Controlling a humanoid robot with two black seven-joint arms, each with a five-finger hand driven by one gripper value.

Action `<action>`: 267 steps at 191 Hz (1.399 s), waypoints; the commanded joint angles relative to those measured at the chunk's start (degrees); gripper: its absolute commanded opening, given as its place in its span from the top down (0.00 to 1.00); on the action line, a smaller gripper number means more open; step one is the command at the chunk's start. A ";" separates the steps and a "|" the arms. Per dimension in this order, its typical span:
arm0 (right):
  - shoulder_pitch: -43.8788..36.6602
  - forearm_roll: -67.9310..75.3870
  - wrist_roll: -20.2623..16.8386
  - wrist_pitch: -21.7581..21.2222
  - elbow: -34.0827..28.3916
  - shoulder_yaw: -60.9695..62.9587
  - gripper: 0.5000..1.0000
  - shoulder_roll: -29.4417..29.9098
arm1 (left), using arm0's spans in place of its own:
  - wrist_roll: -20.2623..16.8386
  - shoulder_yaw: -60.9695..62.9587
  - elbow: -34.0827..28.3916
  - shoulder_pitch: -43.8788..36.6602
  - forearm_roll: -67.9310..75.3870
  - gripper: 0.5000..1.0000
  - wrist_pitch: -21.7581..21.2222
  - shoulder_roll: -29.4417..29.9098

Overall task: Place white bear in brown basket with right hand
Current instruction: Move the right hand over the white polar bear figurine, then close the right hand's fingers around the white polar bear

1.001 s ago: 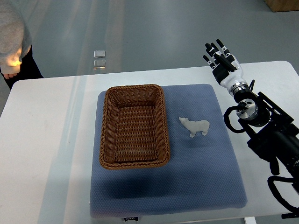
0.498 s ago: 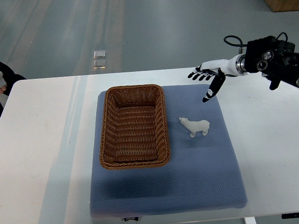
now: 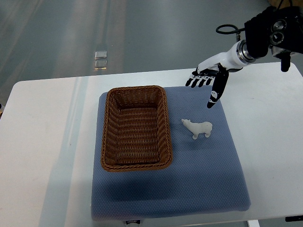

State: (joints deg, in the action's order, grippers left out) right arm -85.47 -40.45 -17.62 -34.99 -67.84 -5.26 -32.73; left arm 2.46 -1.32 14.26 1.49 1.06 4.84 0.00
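Note:
A small white bear (image 3: 198, 127) lies on the blue mat (image 3: 199, 179), right of the brown wicker basket (image 3: 136, 127), which holds nothing. My right hand (image 3: 207, 84) hovers above the mat's far right part, a little beyond the bear, fingers spread and holding nothing. Its arm (image 3: 265, 35) comes in from the upper right. The left hand is out of view.
The mat lies on a white table (image 3: 47, 142). Grey floor with a small shiny object (image 3: 100, 59) shows beyond the far edge.
My right arm has swung from the right table edge down and leftward; the hand now hangs nearer the bear. The person at the far left has left the view.

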 commanded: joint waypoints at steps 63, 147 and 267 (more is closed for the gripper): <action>10.94 -2.00 0.13 10.64 -1.24 0.69 0.17 1.35 | 0.00 0.09 -0.20 0.00 0.00 0.00 -0.09 0.00; 14.98 -3.41 0.31 14.69 -1.24 0.87 0.27 2.23 | 0.00 0.18 -0.20 0.00 0.00 0.00 0.00 0.00; 17.97 -5.26 0.75 18.11 -1.24 0.87 0.59 3.02 | 0.00 0.18 -0.20 0.00 0.00 0.00 0.00 0.00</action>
State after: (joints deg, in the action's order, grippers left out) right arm -68.03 -44.30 -16.95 -17.45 -69.08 -4.39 -30.05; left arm 2.46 -1.15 14.06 1.49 1.07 4.76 0.00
